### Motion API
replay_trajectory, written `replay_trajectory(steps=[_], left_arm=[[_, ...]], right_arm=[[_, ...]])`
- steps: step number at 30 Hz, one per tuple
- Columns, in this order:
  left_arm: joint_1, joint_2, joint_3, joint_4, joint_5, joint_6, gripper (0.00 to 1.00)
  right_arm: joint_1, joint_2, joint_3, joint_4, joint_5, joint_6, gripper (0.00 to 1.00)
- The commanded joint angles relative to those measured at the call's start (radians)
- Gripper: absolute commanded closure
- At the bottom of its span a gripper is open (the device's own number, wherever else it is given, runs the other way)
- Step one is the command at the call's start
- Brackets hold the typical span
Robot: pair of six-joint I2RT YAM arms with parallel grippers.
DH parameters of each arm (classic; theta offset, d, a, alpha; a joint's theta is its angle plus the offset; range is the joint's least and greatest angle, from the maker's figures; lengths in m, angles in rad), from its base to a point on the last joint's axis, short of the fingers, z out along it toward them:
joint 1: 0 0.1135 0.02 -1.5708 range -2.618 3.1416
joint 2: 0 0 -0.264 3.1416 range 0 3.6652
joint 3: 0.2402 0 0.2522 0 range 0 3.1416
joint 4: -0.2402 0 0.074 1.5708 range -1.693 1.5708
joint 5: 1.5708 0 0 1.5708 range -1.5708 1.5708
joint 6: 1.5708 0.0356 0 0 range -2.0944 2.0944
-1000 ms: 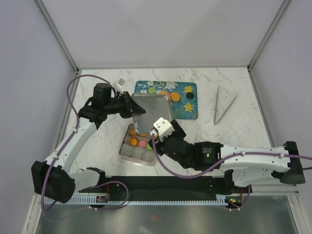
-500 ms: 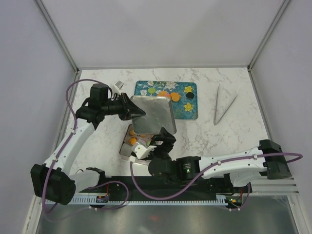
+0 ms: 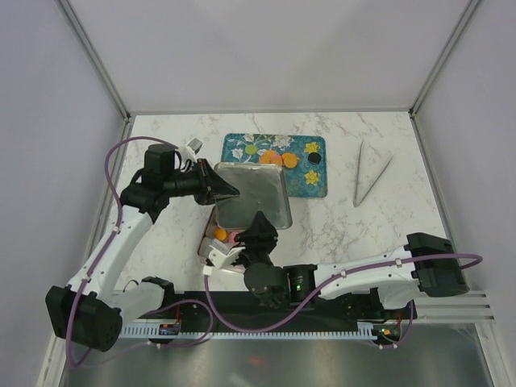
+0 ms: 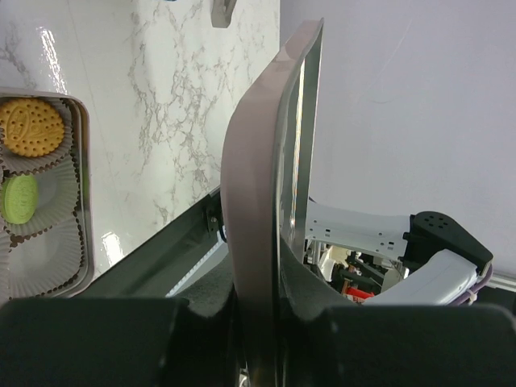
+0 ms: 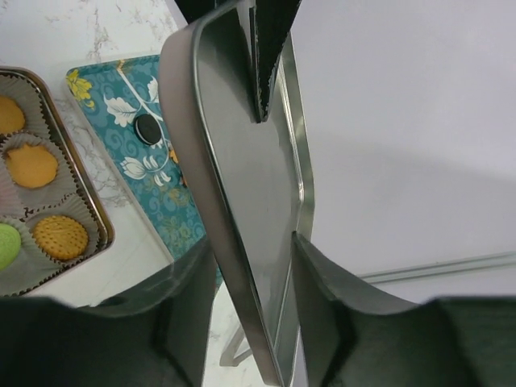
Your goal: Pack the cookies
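Note:
My left gripper (image 3: 216,187) is shut on the left edge of the square tin lid (image 3: 254,196) and holds it tilted in the air, bare metal underside up. My right gripper (image 3: 260,226) straddles the lid's near edge (image 5: 242,201) and is closing on it. The lid and the right arm mostly hide the open tin (image 3: 211,242), which holds orange cookies (image 5: 32,165) and a green one (image 4: 18,198) in paper cups. More orange cookies (image 3: 278,159), a green one (image 3: 251,150) and a black one (image 3: 313,159) lie on the teal tray (image 3: 316,189).
Metal tongs (image 3: 367,177) lie at the right of the marble table. White enclosure walls ring the table, and a black rail runs along its near edge.
The right gripper turned at the lid's near edge. The left gripper tilted and shifted the lid over the tin.

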Motion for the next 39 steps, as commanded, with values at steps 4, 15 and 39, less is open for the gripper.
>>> replay_trajectory(steps=[4, 15, 39], left_arm=[[0.006, -0.032, 0.005, 0.017, 0.049, -0.031, 0.80], [0.024, -0.034, 0.019, 0.034, -0.020, 0.015, 0.26], [0.255, -0.138, 0.022, -0.038, -0.400, 0.176, 0.14]], right_arm=[[0.006, 0.025, -0.001, 0.180, 0.036, -0.147, 0.71], [0.006, -0.037, 0.007, 0.201, 0.050, -0.165, 1.00], [-0.281, -0.228, 0.355, -0.923, -0.693, 1.057, 1.00]])
